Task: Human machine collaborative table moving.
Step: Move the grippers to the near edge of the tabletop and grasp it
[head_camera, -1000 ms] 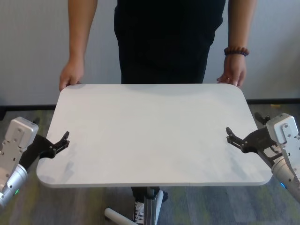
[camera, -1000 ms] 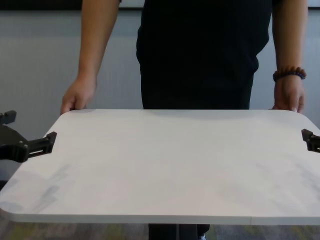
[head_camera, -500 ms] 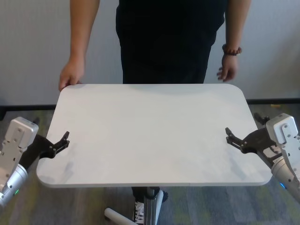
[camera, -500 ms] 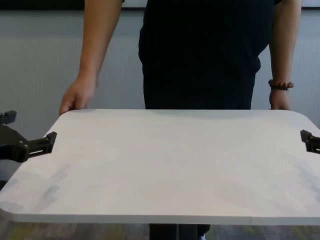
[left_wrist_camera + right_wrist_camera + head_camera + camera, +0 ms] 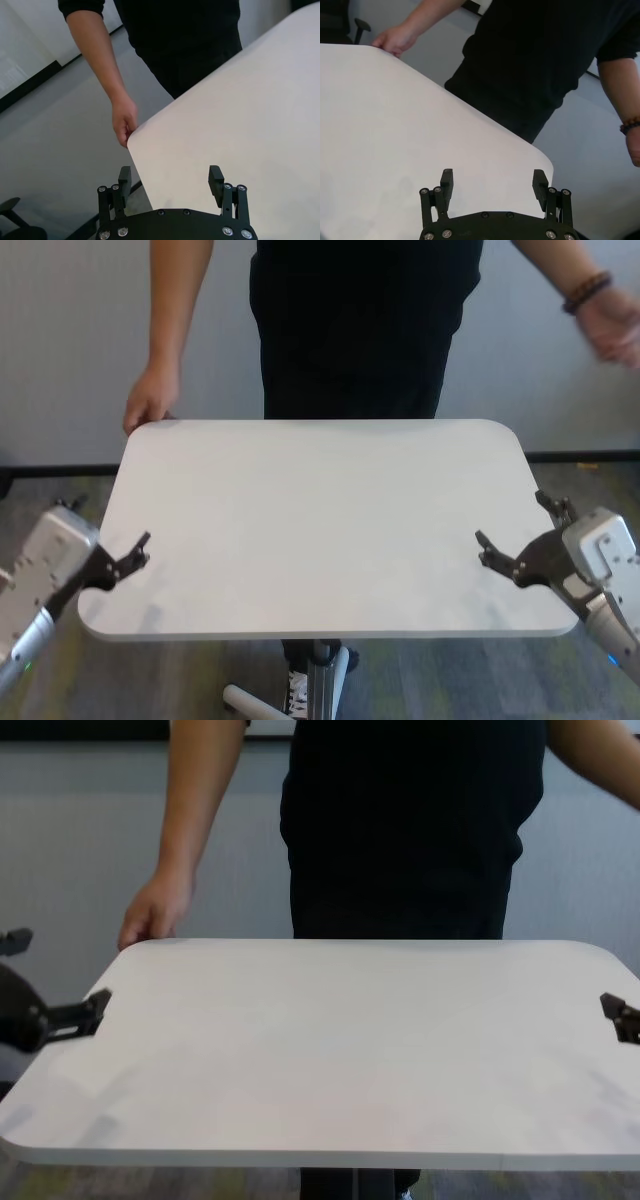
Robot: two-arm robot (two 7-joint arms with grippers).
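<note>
The white table (image 5: 320, 510) stands in front of me on its metal post (image 5: 318, 680). The human (image 5: 350, 330) in black stands at its far side. One hand (image 5: 150, 400) rests on the far left corner; the braceleted hand (image 5: 605, 315) is raised off to the right, clear of the table. My left gripper (image 5: 105, 525) is open at the table's left edge, one finger (image 5: 216, 179) over the top. My right gripper (image 5: 515, 528) is open at the right edge, its fingers (image 5: 447, 179) apart over the top. Neither clamps the table.
Below the tabletop show the post's base and a white tube leg (image 5: 250, 702). Patterned carpet (image 5: 480, 680) covers the floor. A grey wall with a black baseboard (image 5: 60, 468) runs behind the human. An office chair (image 5: 362, 25) stands farther off.
The human's braceleted hand has left the far right corner and swung up to the right. Both my grippers have edged slightly nearer and inward. The table has not visibly moved.
</note>
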